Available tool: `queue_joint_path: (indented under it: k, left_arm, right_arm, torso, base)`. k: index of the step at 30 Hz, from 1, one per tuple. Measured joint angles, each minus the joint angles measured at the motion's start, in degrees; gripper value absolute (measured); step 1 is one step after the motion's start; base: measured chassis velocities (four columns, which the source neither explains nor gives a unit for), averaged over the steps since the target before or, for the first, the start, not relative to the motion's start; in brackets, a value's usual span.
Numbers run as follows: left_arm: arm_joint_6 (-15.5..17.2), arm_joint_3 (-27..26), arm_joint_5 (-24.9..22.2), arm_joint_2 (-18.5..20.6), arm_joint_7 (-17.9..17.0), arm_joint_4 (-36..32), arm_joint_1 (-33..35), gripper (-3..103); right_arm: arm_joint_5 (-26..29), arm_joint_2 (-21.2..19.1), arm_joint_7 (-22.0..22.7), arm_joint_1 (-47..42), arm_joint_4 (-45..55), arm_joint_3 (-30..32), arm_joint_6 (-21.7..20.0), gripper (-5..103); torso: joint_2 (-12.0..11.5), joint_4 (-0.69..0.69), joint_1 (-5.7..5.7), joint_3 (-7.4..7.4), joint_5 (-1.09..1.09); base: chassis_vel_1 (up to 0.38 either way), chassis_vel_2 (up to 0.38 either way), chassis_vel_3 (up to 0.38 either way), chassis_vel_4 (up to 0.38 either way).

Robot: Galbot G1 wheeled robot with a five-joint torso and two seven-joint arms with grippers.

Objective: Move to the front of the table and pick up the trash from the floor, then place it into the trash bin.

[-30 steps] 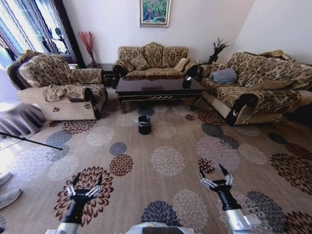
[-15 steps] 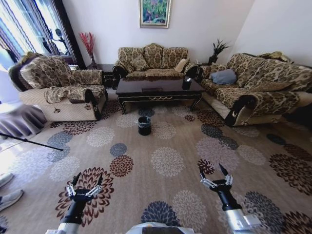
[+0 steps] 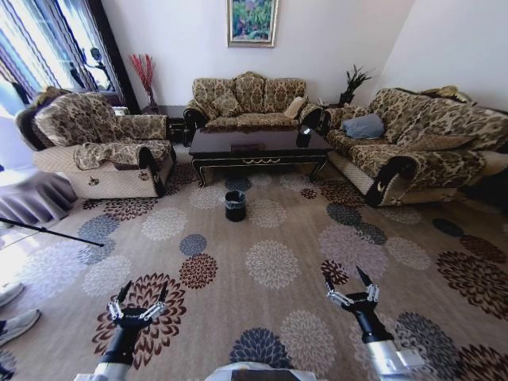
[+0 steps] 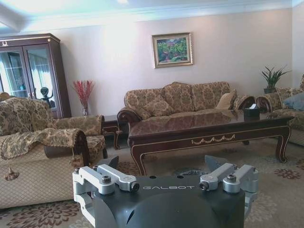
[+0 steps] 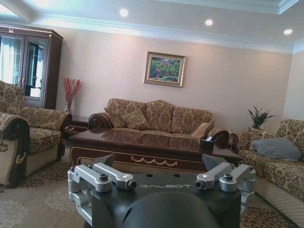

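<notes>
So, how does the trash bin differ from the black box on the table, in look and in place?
The trash bin is round and stands on the carpet in front of the table; the black box is squarer and sits on the tabletop near its right end. The trash bin is the wider and taller of the two; the black box has something white at its top. Both are black and upright, far ahead of the open left gripper and right gripper.
</notes>
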Motion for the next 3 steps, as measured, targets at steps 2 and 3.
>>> queue_joint_path:
  k: [2,3]
  left_arm:
    - [0.0,0.0,0.0,0.0,0.0,0.0,0.0,100]
    - [0.0,0.0,0.0,0.0,0.0,0.0,0.0,100]
  right_arm:
    - [0.0,0.0,0.0,0.0,0.0,0.0,0.0,100]
    - [0.0,0.0,0.0,0.0,0.0,0.0,0.0,100]
  torso:
    - [-0.16,0.0,-0.05,-0.08,0.0]
    - [-0.16,0.0,-0.05,-0.08,0.0]
  base:
    - [0.0,0.0,0.0,0.0]
    - [0.0,0.0,0.0,0.0]
